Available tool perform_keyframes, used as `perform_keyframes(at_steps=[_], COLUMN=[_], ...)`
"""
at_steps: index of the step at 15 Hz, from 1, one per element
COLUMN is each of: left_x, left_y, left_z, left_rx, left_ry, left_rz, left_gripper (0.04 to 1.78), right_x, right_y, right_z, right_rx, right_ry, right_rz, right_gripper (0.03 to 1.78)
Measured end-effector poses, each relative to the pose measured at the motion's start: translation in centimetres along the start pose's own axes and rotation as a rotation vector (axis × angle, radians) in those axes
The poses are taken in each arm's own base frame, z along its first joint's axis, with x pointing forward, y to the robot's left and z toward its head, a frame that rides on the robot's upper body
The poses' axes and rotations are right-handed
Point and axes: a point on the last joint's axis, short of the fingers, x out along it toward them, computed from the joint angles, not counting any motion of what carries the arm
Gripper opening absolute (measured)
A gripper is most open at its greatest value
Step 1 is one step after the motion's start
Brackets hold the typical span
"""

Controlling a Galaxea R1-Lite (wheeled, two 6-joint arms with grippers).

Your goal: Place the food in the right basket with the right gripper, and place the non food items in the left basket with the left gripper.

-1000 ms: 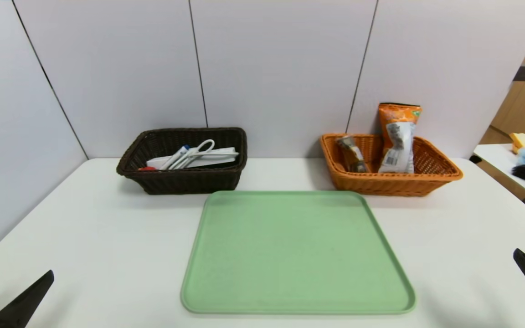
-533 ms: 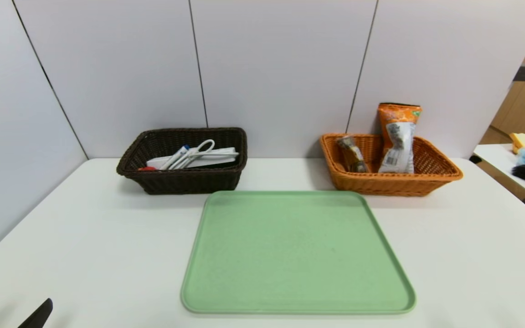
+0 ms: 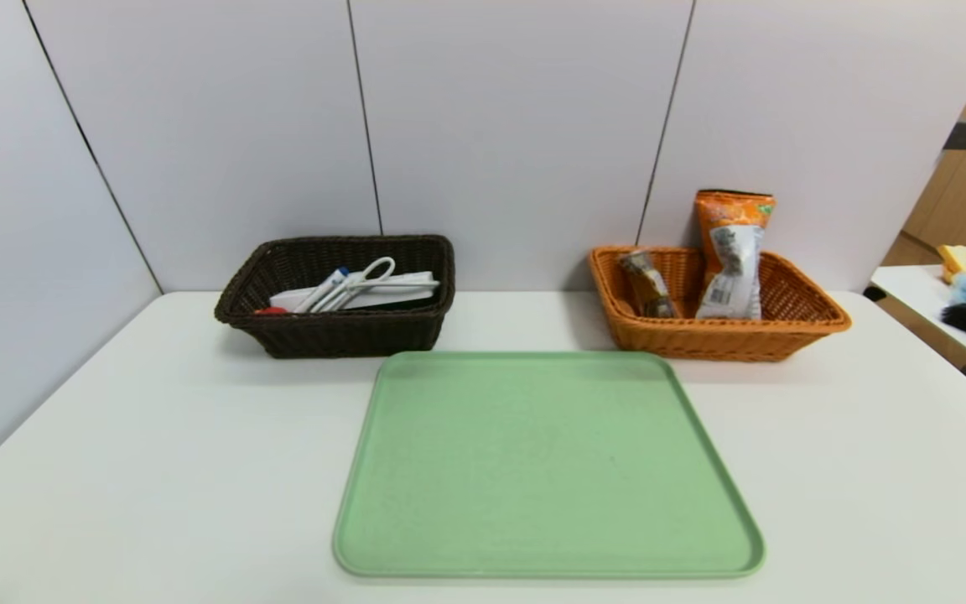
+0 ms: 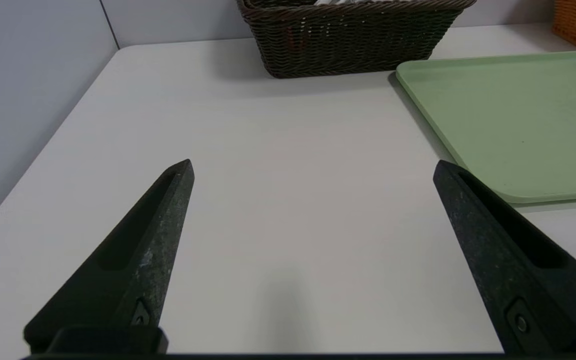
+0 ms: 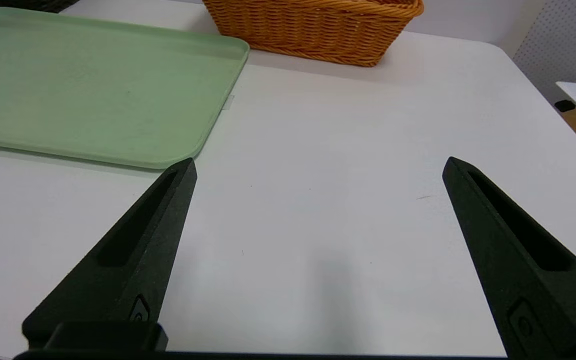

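Nearest the robot, the left gripper [image 4: 313, 167] and the right gripper [image 5: 318, 165] hang low over the bare table [image 3: 156, 470] with jaws spread wide and nothing between them. Ahead, between the two, lies the green tray [image 3: 546, 461], carrying nothing. Farthest off, the dark left basket [image 3: 336, 331] holds the scissors [image 3: 366, 275] and other non-food items, and the orange right basket [image 3: 718, 335] holds the snack bags [image 3: 730, 252]. No move seems left.

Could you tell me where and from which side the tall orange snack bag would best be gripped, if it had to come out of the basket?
Probably by its top end, from above. The bag stands upright in the orange basket, its upper part clear above the rim, while the lower part is walled in beside a smaller packet.
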Motion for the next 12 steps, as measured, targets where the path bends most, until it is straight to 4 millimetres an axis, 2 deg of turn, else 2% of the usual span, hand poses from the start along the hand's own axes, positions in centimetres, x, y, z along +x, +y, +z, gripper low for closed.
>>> perform_keyframes(at_steps=[5, 12], left_x=[-1.0, -1.1], left_y=[-0.1, 0.0], left_z=[-1.7, -2.9], left_rx=[0.076, 0.12], left_ry=[-0.062, 0.021], left_rz=[-0.003, 0.057], left_gripper=[1.69, 1.69], right_x=[-0.1, 0.0], right_y=[0.1, 0.0], right_z=[-0.4, -0.9], right_rx=[-0.015, 0.032], right_ry=[-0.015, 0.014], right_rz=[0.027, -0.046], right_gripper=[1.7, 1.7])
